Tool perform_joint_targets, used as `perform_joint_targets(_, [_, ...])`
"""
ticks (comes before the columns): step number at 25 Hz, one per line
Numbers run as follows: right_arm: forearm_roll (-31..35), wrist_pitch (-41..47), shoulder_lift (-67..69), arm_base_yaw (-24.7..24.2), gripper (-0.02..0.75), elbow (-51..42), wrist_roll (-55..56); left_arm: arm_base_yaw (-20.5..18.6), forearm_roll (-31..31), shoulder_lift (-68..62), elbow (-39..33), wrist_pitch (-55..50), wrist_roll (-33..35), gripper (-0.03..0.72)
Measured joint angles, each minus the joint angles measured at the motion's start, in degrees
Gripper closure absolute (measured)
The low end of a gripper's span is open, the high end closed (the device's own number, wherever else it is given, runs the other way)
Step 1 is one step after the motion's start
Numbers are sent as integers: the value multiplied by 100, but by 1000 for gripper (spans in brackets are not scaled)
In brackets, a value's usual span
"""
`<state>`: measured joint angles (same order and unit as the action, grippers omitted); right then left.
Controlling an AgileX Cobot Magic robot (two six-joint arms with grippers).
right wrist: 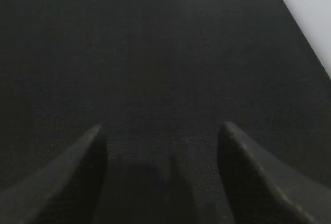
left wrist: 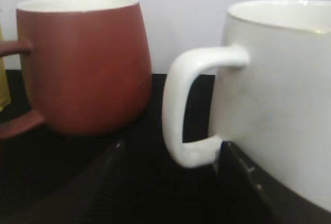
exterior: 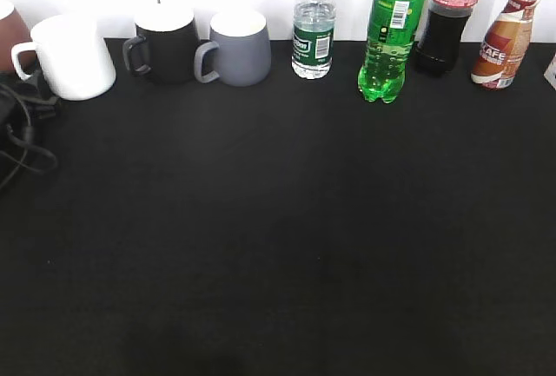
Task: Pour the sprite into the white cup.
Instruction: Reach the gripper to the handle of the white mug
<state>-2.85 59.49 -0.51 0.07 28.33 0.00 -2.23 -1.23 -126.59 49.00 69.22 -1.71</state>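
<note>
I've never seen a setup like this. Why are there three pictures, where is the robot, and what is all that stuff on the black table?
The robot has two arms, each ending in a claw with a small camera beside it. The wide picture comes from a separate camera looking down at the black table; only the left claw shows there, at the far left edge.

Along the back stand a white cup, a black mug, a grey mug, a small water bottle, the green sprite, a dark cola bottle and a brown drink bottle.

The left arm's camera is very close to the white cup's handle, with a reddish-brown mug next to it. The left claw is open, its dark fingers low in the picture, holding nothing.

The right arm's camera looks across bare table. The right claw is open and empty too.
</note>
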Motion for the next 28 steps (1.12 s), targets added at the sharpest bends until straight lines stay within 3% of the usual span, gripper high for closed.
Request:
perform_joint_targets(7, [6,0,0,0,236,0,0,-13,-4,-54,319,2,12,256])
perform_joint_targets(13, [119,0,0,0,236,0,0,-164,31,-125,638,13,12,305])
perform_joint_targets(17, [154,0,0,0,236,0,0,-174,474,-378,986,10,18,305])
perform_joint_targets(22, [183,0,0,0,236,0,0,-181,502,-633,1213,202,13,308])
perform_joint_targets(25, [183,0,0,0,236,0,0,-181,547,-644,1305,107,13,378])
perform_joint_targets(28, [183,0,0,0,236,0,0,-181,582,-644,1316,87,13,523])
